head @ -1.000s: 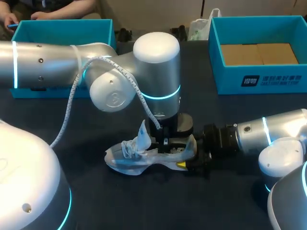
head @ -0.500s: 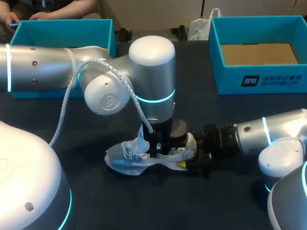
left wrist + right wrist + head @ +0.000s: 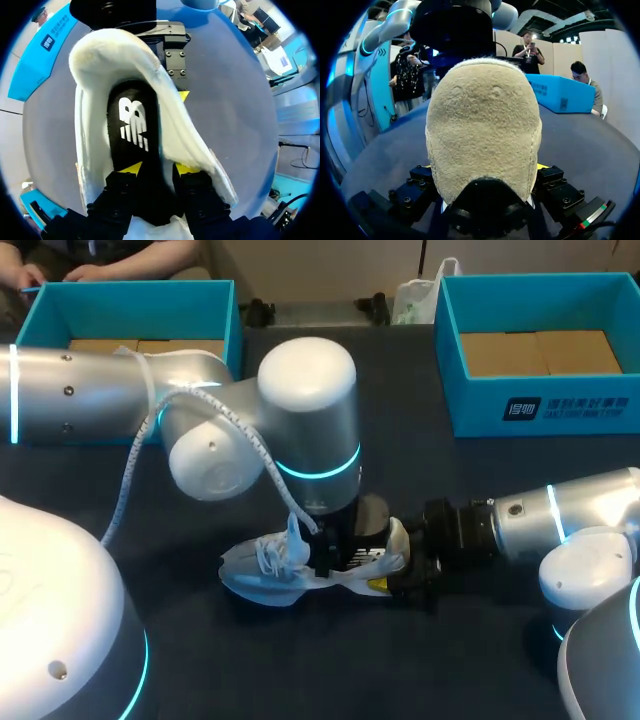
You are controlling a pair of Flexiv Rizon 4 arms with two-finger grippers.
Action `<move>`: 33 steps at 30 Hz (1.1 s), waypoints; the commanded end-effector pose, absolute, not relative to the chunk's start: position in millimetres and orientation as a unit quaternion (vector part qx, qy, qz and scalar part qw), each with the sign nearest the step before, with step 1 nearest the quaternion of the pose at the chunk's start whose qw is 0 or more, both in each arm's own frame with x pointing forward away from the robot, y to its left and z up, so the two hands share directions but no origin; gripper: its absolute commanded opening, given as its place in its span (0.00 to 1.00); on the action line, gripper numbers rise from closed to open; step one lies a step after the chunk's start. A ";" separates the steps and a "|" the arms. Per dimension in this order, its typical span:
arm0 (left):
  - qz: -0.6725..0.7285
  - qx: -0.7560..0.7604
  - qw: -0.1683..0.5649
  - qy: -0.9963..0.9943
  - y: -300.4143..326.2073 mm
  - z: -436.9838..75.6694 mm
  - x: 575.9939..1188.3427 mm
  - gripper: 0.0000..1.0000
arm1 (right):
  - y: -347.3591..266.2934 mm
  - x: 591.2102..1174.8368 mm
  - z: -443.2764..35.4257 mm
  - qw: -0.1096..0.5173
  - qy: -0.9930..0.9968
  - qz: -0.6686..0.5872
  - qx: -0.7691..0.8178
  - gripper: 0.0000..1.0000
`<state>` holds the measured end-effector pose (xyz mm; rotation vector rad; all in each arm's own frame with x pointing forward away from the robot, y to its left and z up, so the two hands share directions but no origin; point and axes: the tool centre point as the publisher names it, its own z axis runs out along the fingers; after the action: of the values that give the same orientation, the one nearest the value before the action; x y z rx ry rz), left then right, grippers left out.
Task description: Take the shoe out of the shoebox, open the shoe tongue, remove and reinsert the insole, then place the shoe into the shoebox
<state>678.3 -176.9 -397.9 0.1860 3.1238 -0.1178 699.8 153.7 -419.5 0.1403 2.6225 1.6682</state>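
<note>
The shoe (image 3: 262, 575) is being kept out of the boxes, resting upright on the dark table (image 3: 450, 660) between the left shoebox (image 3: 130, 295) and the right shoebox (image 3: 540, 405), well apart from both, with its toe being pointed toward the left arm's side. Its heel is being clamped by the right gripper (image 3: 485, 167), whose fingers are being pressed against it from both sides. The tongue (image 3: 296, 533) is being held raised above the loosened laces (image 3: 268, 558). The left gripper (image 3: 158, 168) is being held down inside the shoe's opening, with the black insole (image 3: 132, 125) lying under it and running on ahead of it toward the heel; whether the insole is being gripped or only touched cannot be told.
</note>
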 end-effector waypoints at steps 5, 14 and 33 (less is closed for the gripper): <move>-0.029 0.047 0.033 0.998 -179.4 -408.1 686.5 0.37 | 154.9 700.0 -417.5 0.015 0.844 0.534 0.046 0.00; -0.011 0.030 0.065 0.997 -181.7 -417.3 708.1 0.35 | 154.9 700.0 -417.5 0.015 0.844 0.534 0.046 0.00; -0.043 0.004 0.020 0.999 -171.9 -394.1 725.0 0.00 | 154.9 700.0 -417.5 0.015 0.844 0.534 0.046 0.00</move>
<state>714.7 -182.7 -400.3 0.0026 3.0659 -0.0704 704.6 151.8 -420.2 0.1425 2.6225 1.6684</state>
